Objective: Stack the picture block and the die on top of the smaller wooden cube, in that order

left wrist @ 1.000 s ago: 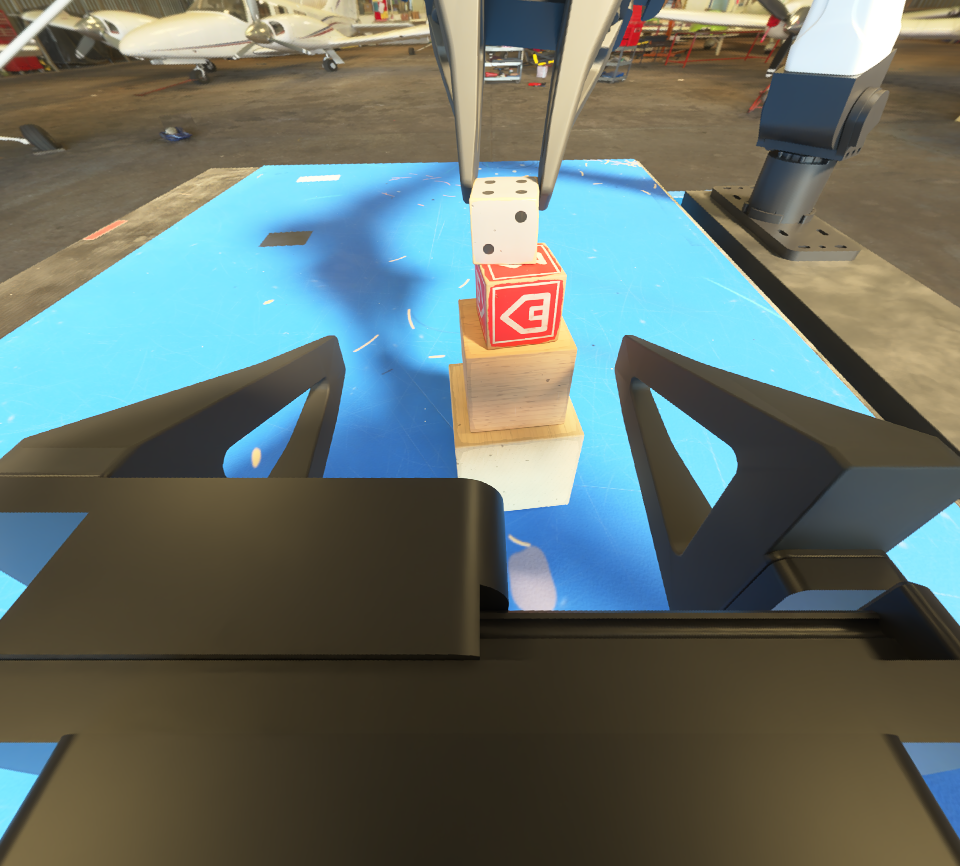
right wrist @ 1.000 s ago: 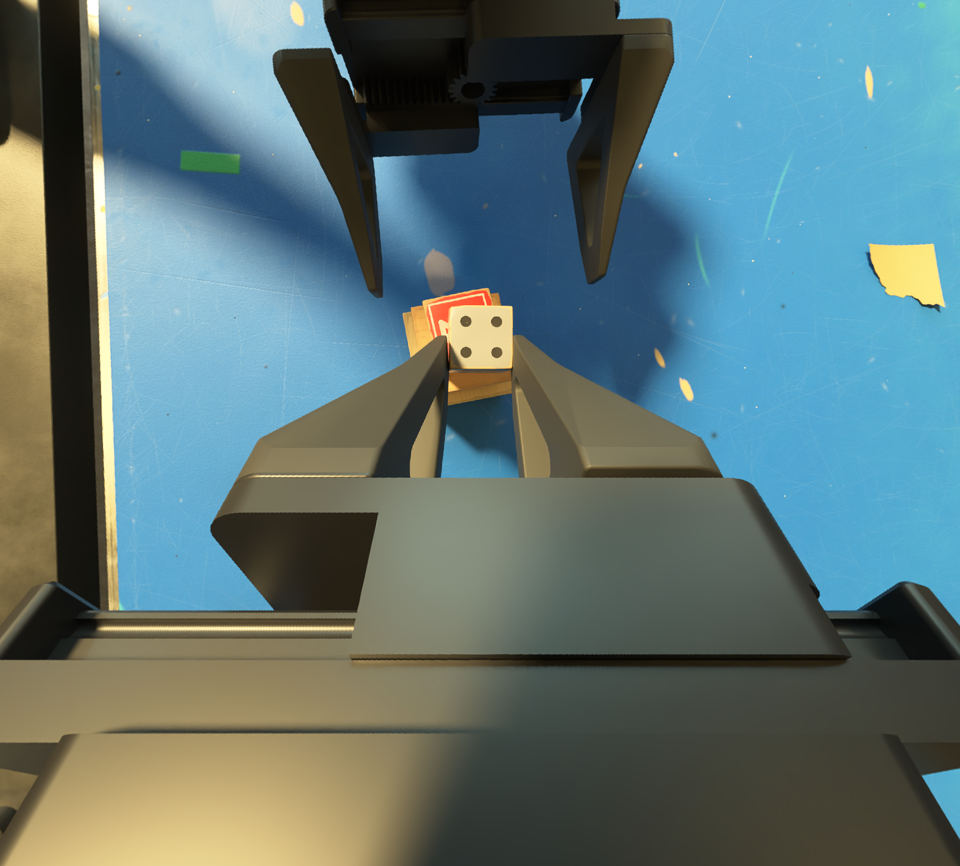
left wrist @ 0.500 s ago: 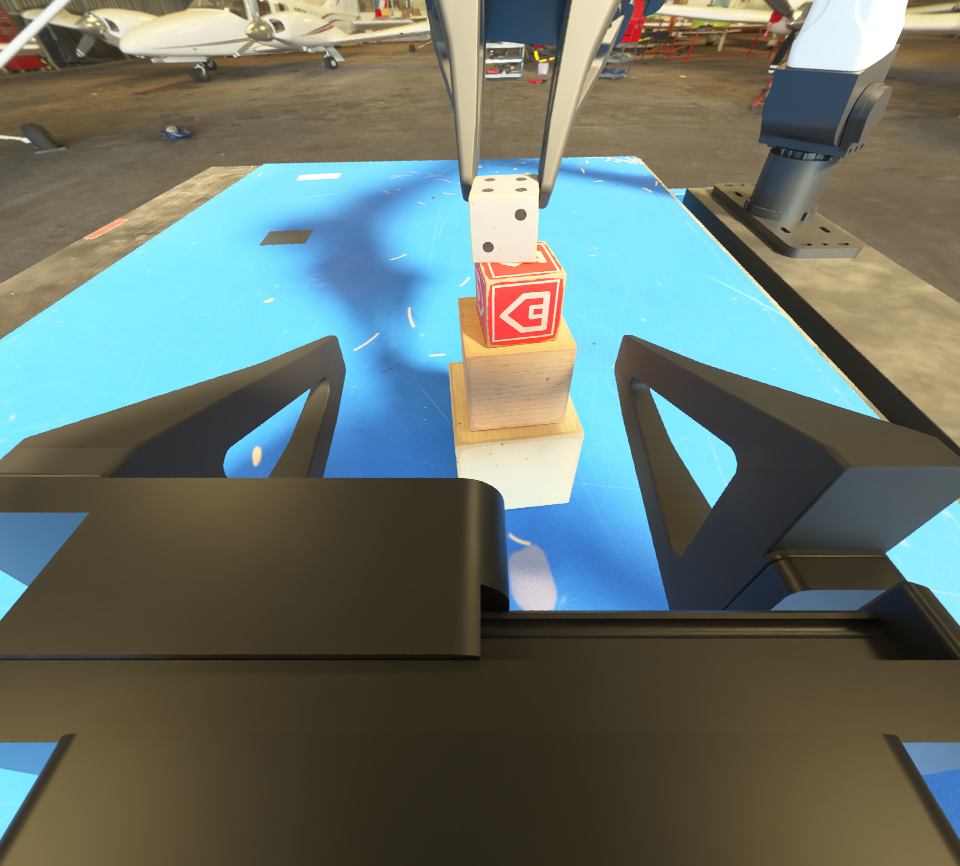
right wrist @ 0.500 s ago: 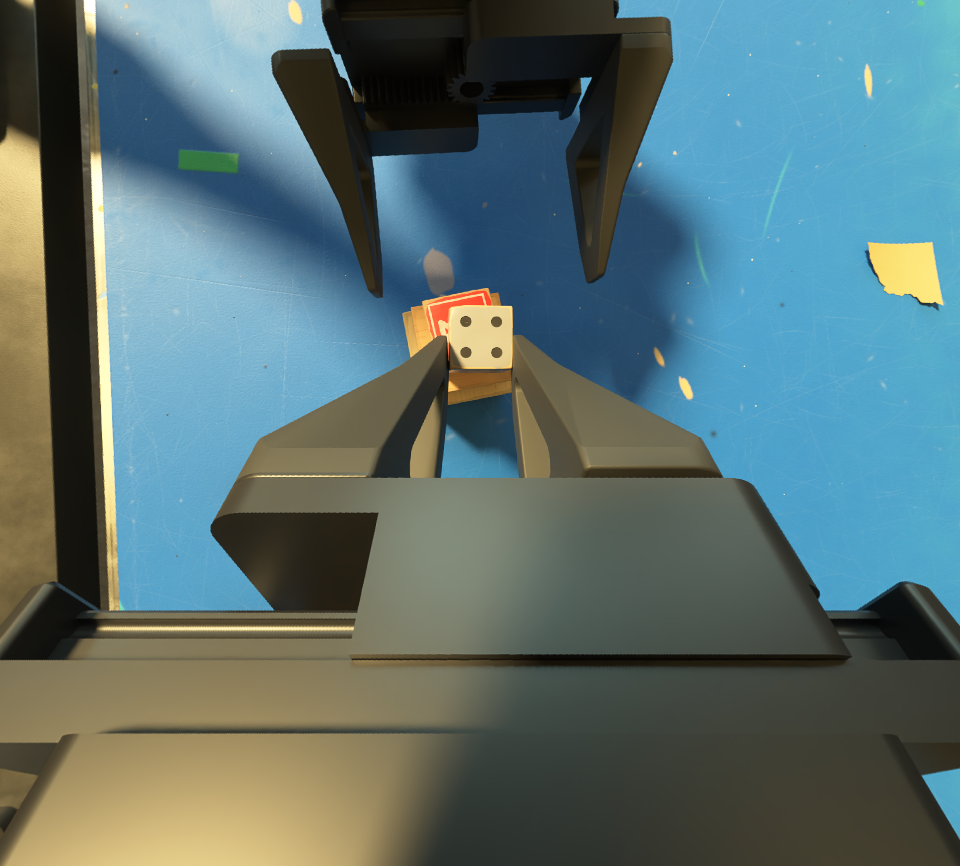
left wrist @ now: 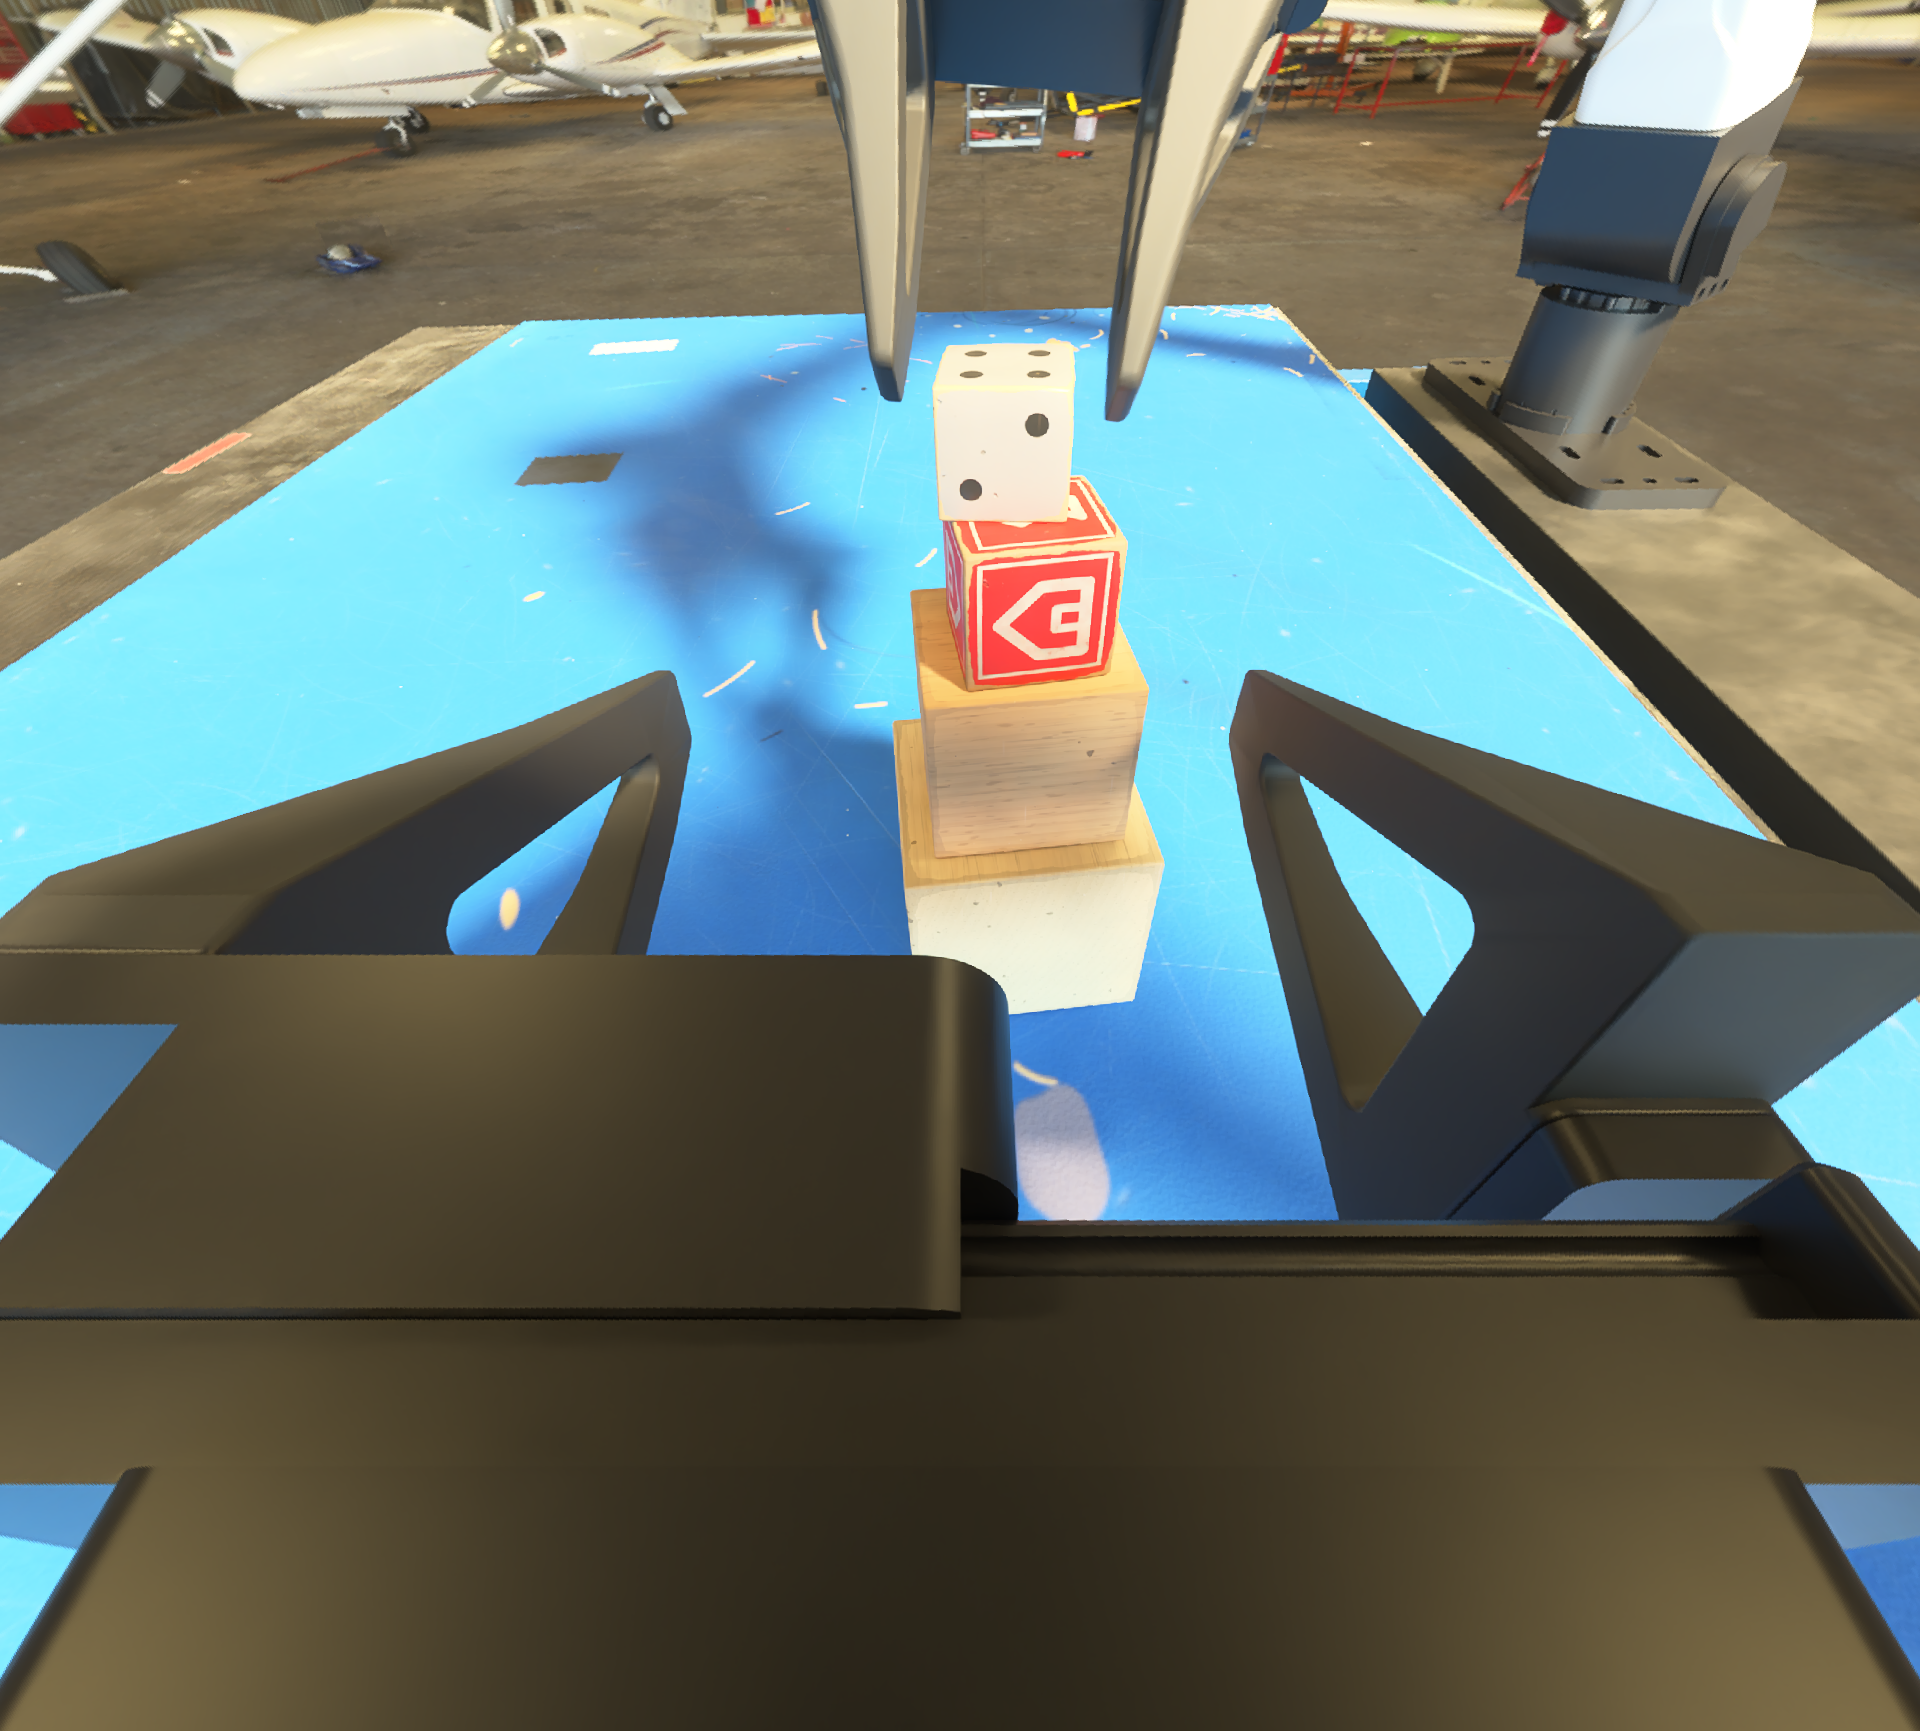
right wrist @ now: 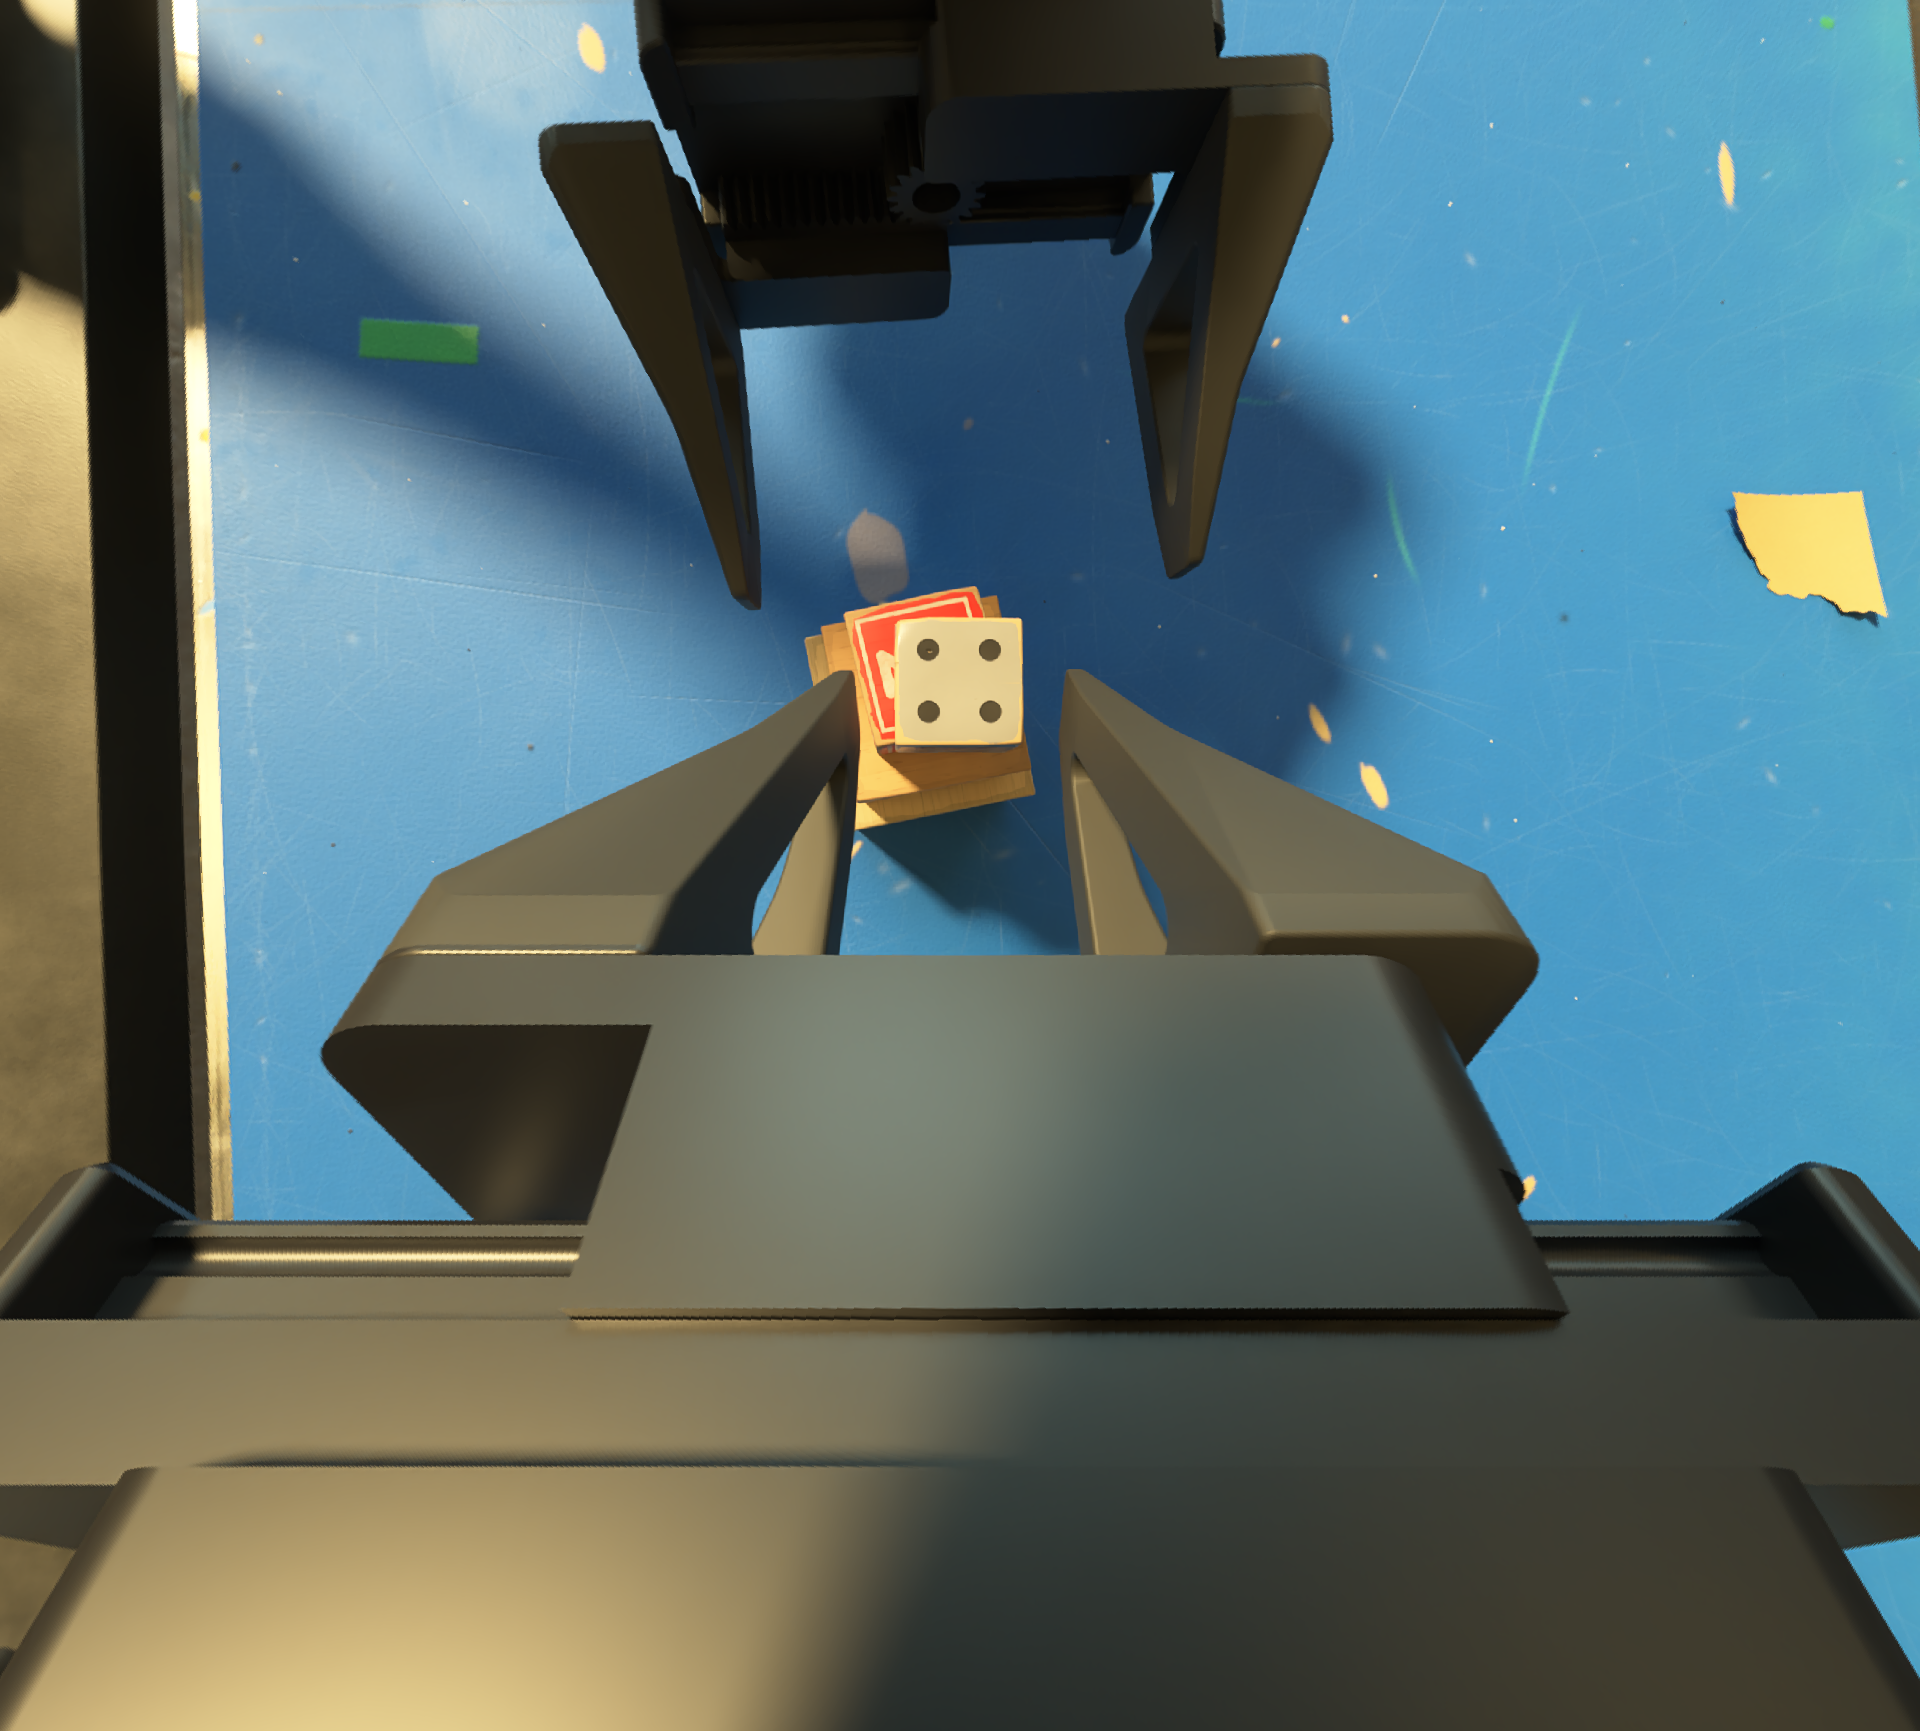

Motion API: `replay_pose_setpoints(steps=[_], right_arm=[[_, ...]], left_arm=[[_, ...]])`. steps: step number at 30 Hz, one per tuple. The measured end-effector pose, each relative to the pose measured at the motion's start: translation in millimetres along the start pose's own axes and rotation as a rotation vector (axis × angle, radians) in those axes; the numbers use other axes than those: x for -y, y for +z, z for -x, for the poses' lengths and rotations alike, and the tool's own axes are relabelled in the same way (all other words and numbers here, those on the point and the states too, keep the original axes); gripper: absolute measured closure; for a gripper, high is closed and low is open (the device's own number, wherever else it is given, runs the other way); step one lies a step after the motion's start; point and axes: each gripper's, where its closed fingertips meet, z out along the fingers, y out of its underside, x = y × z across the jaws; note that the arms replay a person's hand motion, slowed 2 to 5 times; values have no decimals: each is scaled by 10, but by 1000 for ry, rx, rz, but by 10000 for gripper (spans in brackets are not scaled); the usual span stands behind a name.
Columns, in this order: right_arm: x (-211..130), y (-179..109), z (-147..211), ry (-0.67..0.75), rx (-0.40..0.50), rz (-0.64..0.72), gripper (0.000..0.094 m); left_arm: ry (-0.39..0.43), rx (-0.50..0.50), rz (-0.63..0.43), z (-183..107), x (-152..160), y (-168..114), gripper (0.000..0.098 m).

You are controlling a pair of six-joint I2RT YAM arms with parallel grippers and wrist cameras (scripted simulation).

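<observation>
In the left wrist view, the left gripper (left wrist: 956, 694) stands wide open and empty near the stack, where the die (left wrist: 1003, 432) sits on the red picture block (left wrist: 1034, 606), atop the smaller wooden cube (left wrist: 1029, 762) on a larger wooden cube (left wrist: 1029, 923) whose lower left corner the gripper body hides. In the right wrist view, looking straight down, the right gripper (right wrist: 956, 679) is parted a little wider than the die (right wrist: 958, 682), fingertips (right wrist: 1086, 694) flanking it with a gap on each side, holding nothing. The cubes below show only as slivers.

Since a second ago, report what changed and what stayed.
The right gripper opened, letting go of the die; its fingers now stand clear on both sides. The die sits on the picture block, slightly off-centre. The stack of wooden cubes and the open left gripper did not move.
</observation>
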Motion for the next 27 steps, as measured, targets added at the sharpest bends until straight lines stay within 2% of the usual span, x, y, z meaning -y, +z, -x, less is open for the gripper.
replay_pose_setpoints(steps=[10,19,27], right_arm=[[201,-129,36,-25,9,-170,499],[332,-413,85,-62,0,-350,298],[301,-725,76,-40,-59,-437,40]], left_arm=[[5,1,-2,3,11,0,88],[5,1,-2,4,13,0,87],[3,1,-2,4,13,0,86]])
